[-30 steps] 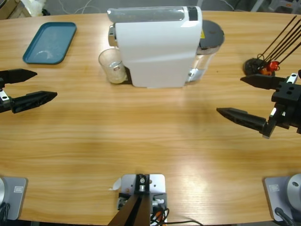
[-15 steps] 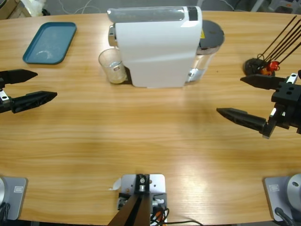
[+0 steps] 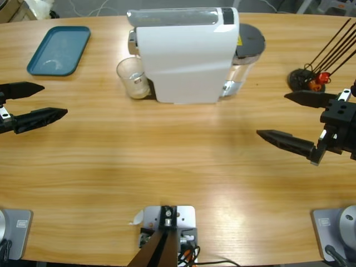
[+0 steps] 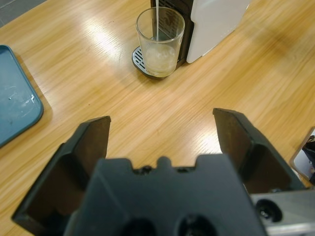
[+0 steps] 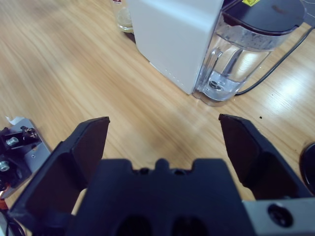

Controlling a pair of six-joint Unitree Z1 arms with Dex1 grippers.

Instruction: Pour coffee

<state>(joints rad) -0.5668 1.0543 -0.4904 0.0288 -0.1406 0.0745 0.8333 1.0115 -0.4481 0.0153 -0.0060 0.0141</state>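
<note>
My left gripper [image 3: 41,101]: jaws spread wide, holding nothing, low over the table [image 3: 167,161] at its left end, pointing toward the middle.

Teal tray [image 3: 59,49]: on the far side of the coffee machine's left flank, well apart from it, beyond my left gripper; bare but for a few pale smears.

Glass [image 3: 133,78]: upright on the drip grate [image 4: 140,59], touching the left face of the coffee machine [image 3: 186,55]. A thin pale stream [image 4: 156,19] drops into it in the left wrist view.

Coffee [image 4: 159,58]: a shallow pale foamy layer in the bottom of the glass, mostly unfilled above.

Coffee machine: white, boxy, at the table's far middle.

Water tank [image 5: 246,59]: clear, dark-lidded, touching the machine's right side.

Dark holder with thin black rods [image 3: 311,75]: right of the machine, just beyond my right gripper [image 3: 278,119].

My right gripper: jaws spread wide, empty, at the table's right end.

Key relation, as I judge it: the glass lies ahead and slightly toward the far side of my left gripper, its long axis vertical; my left arm is the nearer, the machine blocking my right.

Room: bare wood between my left gripper and the glass; the machine wall closes the glass's right side.
</note>
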